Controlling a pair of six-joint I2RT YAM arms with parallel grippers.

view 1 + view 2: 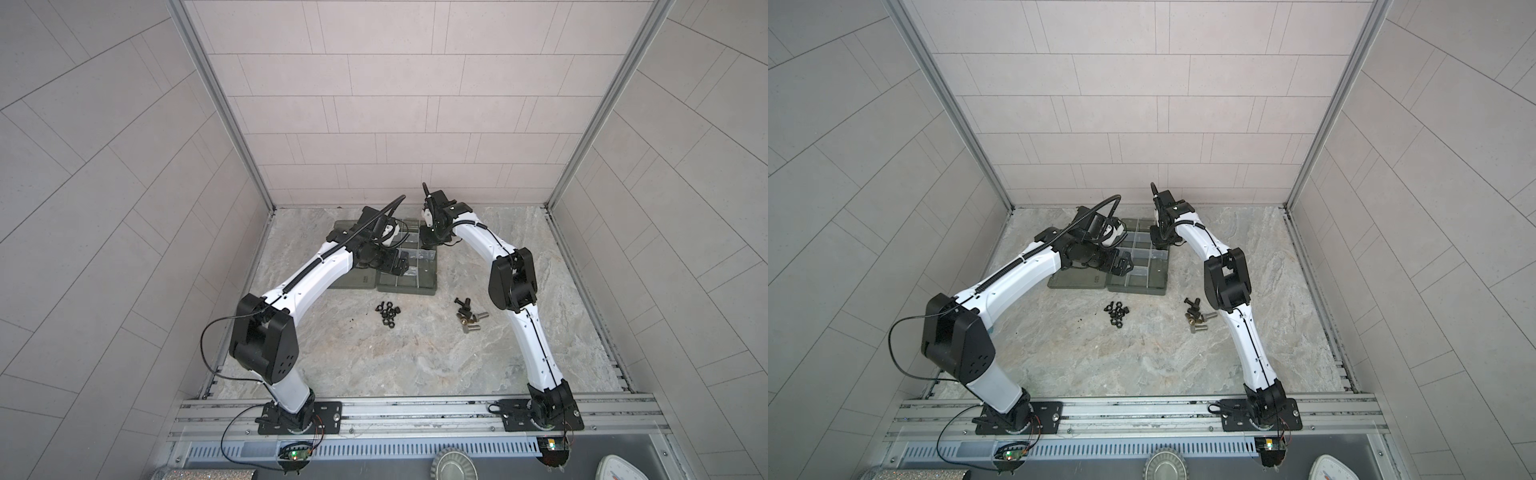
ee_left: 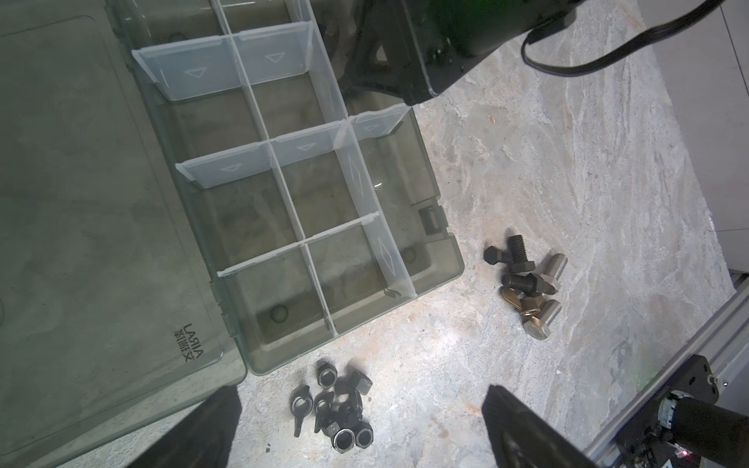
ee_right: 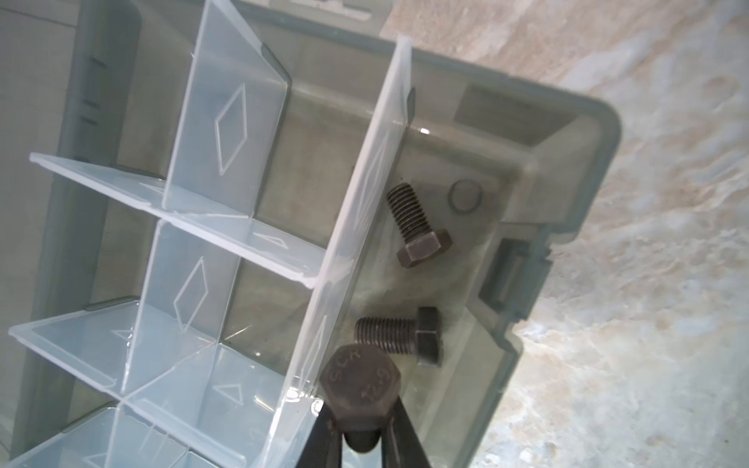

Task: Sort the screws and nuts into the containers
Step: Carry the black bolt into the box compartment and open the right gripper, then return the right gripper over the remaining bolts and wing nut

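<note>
Pinching a dark screw (image 3: 360,381) between nearly closed jaws, the right gripper (image 3: 360,405) hangs over the compartment (image 3: 466,283) in the far right corner of the organizer box (image 3: 604,133). The screw's stamped hexagonal head shows just beyond the fingertips. Two more dark screws (image 3: 421,225) lie loose on that compartment's floor, apart from each other.

The box (image 1: 409,287) sits near the middle of the worktop's (image 1: 374,365) far edge, with its lid (image 1: 353,281) folded flat to the left. The other compartments visible from the left wrist hold nothing.

The left gripper (image 2: 360,393) is held above the near part of the box, its jaws spread wide and empty.

Between the box and the middle of the worktop, a cluster of black nuts (image 1: 388,313) lies just off the box's near wall. To its right is a pile of black and silver screws (image 1: 467,318), well apart from the nuts.
</note>
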